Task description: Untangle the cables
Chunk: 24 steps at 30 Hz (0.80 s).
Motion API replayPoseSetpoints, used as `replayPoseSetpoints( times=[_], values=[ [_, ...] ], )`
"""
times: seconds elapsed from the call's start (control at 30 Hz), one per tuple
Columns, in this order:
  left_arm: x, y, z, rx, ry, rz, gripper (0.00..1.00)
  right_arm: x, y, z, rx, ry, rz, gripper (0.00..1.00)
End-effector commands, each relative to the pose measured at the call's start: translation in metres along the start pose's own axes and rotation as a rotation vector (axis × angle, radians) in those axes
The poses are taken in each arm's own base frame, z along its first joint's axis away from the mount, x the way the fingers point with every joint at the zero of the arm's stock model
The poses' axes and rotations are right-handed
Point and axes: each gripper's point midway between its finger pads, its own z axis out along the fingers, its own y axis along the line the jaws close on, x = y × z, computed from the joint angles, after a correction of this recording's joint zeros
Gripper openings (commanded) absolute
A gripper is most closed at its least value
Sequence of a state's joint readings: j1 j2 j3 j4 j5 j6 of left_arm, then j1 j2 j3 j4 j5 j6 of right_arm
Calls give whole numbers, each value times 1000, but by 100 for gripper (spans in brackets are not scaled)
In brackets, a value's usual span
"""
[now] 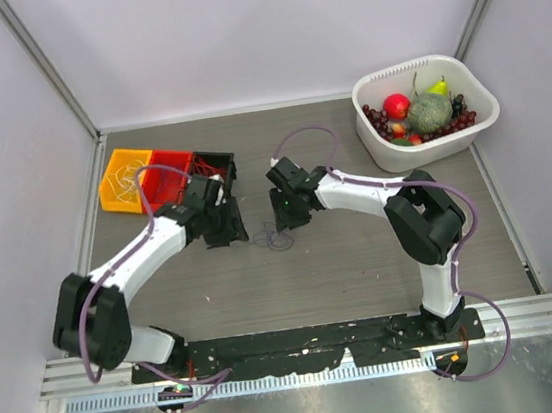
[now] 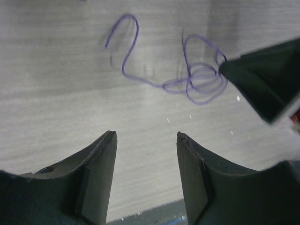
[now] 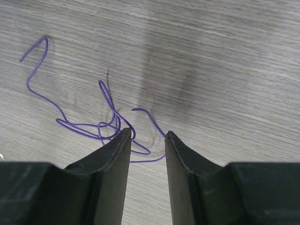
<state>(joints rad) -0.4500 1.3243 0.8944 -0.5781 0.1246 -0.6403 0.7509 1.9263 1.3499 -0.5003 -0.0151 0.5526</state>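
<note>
One thin purple cable (image 3: 84,126) lay loosely looped on the surface (image 1: 364,266).
Short of it, the left pincer (image 2: 146,136) stood released and empty; the right pincer (image 3: 146,133), also released, had its tips at the loops, a strand crossing the gap.

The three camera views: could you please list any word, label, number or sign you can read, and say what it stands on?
None can be read. The white basket, the orange bin and the purple cable bear no lettering; the small connectors at the near edge are too small to tell.
</note>
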Motion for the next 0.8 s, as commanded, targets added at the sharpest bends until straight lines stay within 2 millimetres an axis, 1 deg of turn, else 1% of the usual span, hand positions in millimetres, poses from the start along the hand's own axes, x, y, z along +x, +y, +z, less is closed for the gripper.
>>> replayPoseSetpoints(
  times=[0.0, 0.1, 0.2, 0.23, 0.3, 0.37, 0.47, 0.53, 0.57, 0.6, 0.63, 0.67, 0.77],
  values=[
    [-35, 2, 20, -139, -71, 94, 57, -28, 18, -33, -53, -126, 2, 45],
    [-38, 9, 35, -191, -61, 114, 57, -28, 17, -44, -53, -128, 0, 51],
    [-35, 22, 45, -268, -35, 114, 51, -21, 10, -48, -37, -117, 26, 53],
    [-33, 24, 46, -274, -29, 107, 50, -23, 10, -52, -44, -129, 33, 53],
    [-31, 20, 51, -243, -32, 102, 52, -20, 5, -51, -34, -139, 51, 55],
    [-29, 19, 56, -233, -26, 101, 56, -22, 3, -47, -23, -150, 50, 55],
    [-32, 15, 64, -226, -18, 116, 55, -20, 0, -31, 3, -126, 35, 51],
    [-32, 8, 71, -198, -12, 128, 54, -22, 2, -25, 17, -123, 23, 50],
    [-33, 4, 74, -192, -13, 139, 55, -25, 4, -25, 20, -128, 14, 49],
    [-32, 3, 78, -195, -6, 149, 56, -23, 6, -19, 25, -120, 2, 49],
    [-32, 1, 81, -194, -4, 157, 57, -26, 8, -20, 29, -124, -13, 49],
    [-31, 1, 85, -204, 0, 163, 57, -23, 7, -14, 49, -118, -24, 49],
    [-30, 2, 93, -221, 11, 177, 57, -23, 7, -7, 80, -116, -70, 49]
  ],
)
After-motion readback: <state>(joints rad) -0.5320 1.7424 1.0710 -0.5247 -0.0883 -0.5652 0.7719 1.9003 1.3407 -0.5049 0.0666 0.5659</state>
